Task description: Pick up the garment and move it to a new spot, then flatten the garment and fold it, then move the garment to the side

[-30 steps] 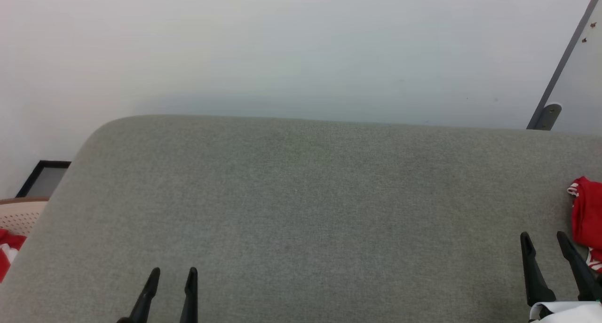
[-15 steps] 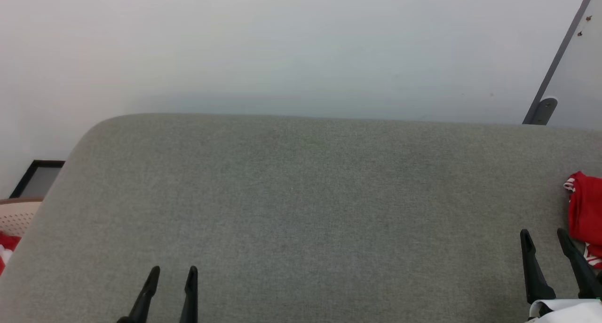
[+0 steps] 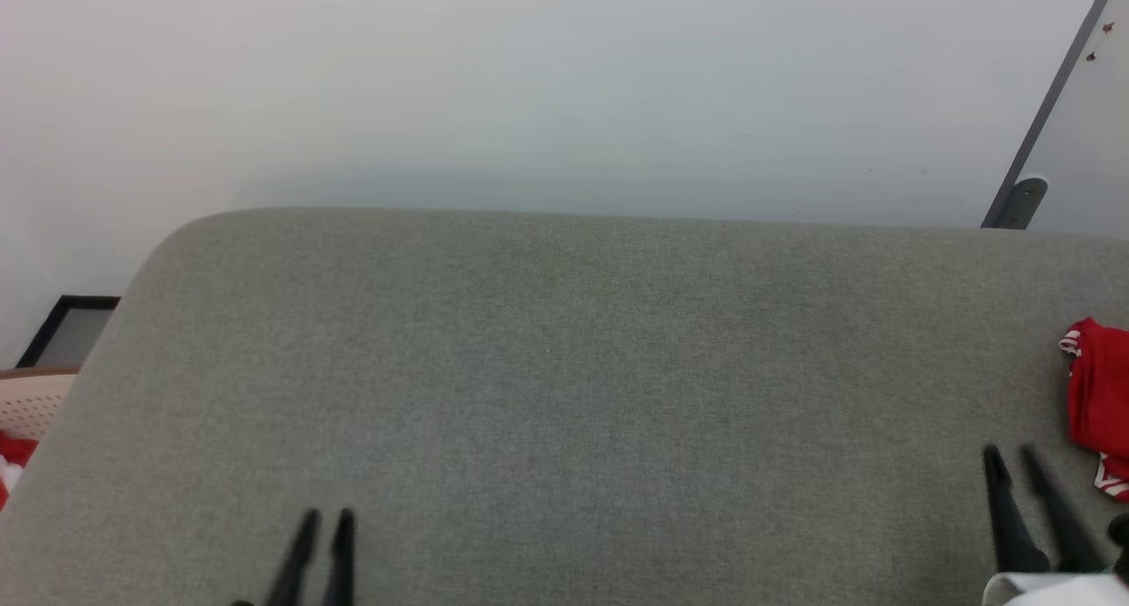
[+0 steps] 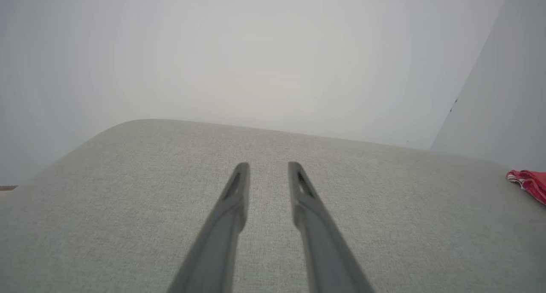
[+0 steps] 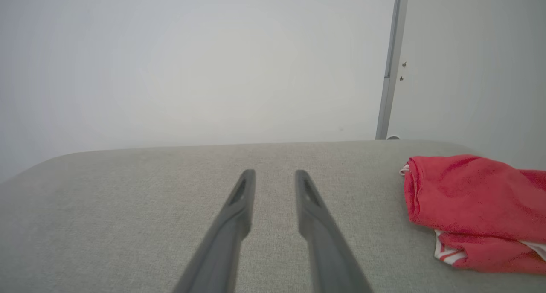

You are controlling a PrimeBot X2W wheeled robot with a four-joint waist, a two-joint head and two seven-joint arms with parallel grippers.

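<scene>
The garment (image 5: 465, 195) is found to the right of the right gripper (image 5: 274, 173), level with and a little beyond its fingertips, lying apart from them on the grey cushion (image 3: 564, 368). It is seen as a soft red bundle, folded over itself, with a smooth rounded fold turned toward the jaws. Narrow red-and-white striped trim is shown at the corner farthest from the jaws and again along the nearest edge. In the head view, the visible part of the garment (image 3: 1098, 394) is stretched roughly parallel to the right gripper's (image 3: 1010, 454) fingers, but its far side is cut by the picture's edge, so the true long axis cannot be settled. From the left gripper (image 4: 268, 167) it is seen well off to the right, as a thin red strip (image 4: 527, 181).

The jaws of both grippers are held slightly apart, with nothing but bare cushion in the gaps. The left gripper (image 3: 326, 516) is poised over the cushion's near part.

The cushion is covered in a fine woven cloth, flat on top and rounded at its far left corner. Beyond the fingertips a plain pale wall (image 3: 529, 86) is seen, with a slim grey metal strip (image 5: 390, 71) beyond the garment.
</scene>
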